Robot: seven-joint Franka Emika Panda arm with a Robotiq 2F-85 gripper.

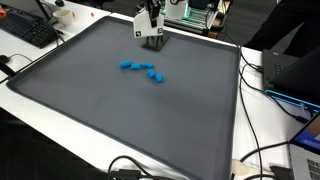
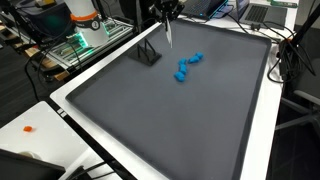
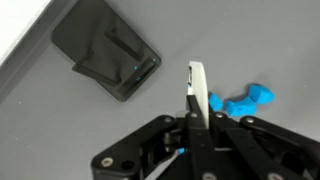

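Observation:
My gripper (image 3: pixel 197 120) is shut on a thin white flat strip (image 3: pixel 198 88) that sticks out past the fingertips. In an exterior view the gripper (image 2: pixel 166 12) hangs high over the far part of the grey mat (image 2: pixel 170 120), with the strip (image 2: pixel 168 33) pointing down. A small black wedge-shaped holder (image 3: pixel 110 55) lies on the mat just beside and below the strip; it shows in both exterior views (image 2: pixel 148 53) (image 1: pixel 153 42). A cluster of several small blue pieces (image 3: pixel 240 100) lies a little farther out on the mat (image 1: pixel 143 70) (image 2: pixel 187 67).
The mat has a raised dark grey border (image 1: pixel 120 150). A keyboard (image 1: pixel 30 30) lies off one side and a laptop (image 1: pixel 292 70) with cables off another. A rack of electronics (image 2: pixel 85 35) stands beyond the mat's edge. A small orange item (image 2: pixel 28 128) lies on the white table.

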